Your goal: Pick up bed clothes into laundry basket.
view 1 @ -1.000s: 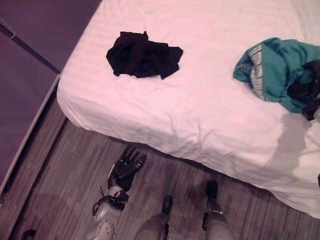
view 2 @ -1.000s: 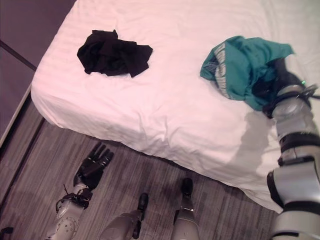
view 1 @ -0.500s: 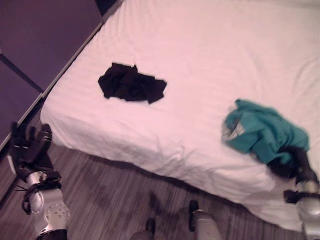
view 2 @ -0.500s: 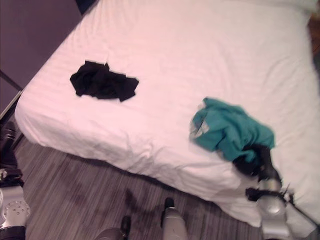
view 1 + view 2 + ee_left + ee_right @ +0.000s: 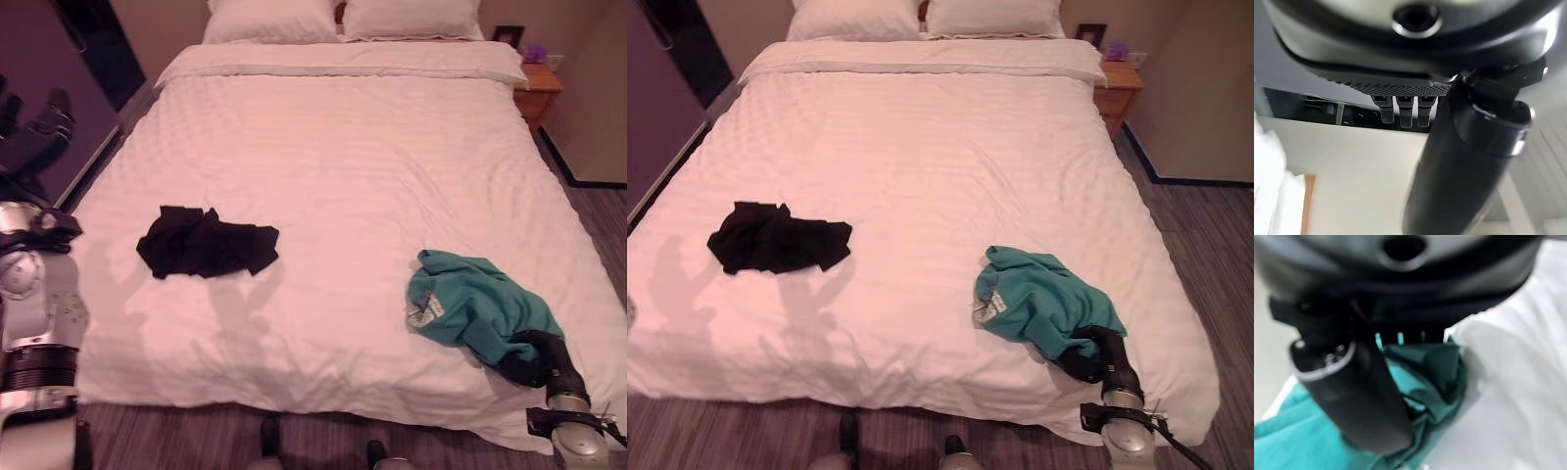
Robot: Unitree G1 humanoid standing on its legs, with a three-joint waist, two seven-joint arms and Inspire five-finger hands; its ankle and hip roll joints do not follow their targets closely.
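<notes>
Since the earlier frame, the left hand (image 5: 34, 132) has risen from about bed-top height to beside the bed (image 5: 343, 166), fingers straight and holding nothing. Right hand (image 5: 1095, 357) rests at the bed's near right edge, fingers curled into the teal garment (image 5: 1038, 299). Black garment (image 5: 206, 243) lies apart, on the bed's left half.

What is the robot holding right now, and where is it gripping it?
The right hand is closed on the teal garment, gripping a bunched fold at its near edge on the bed. The left hand is raised and holds nothing.
</notes>
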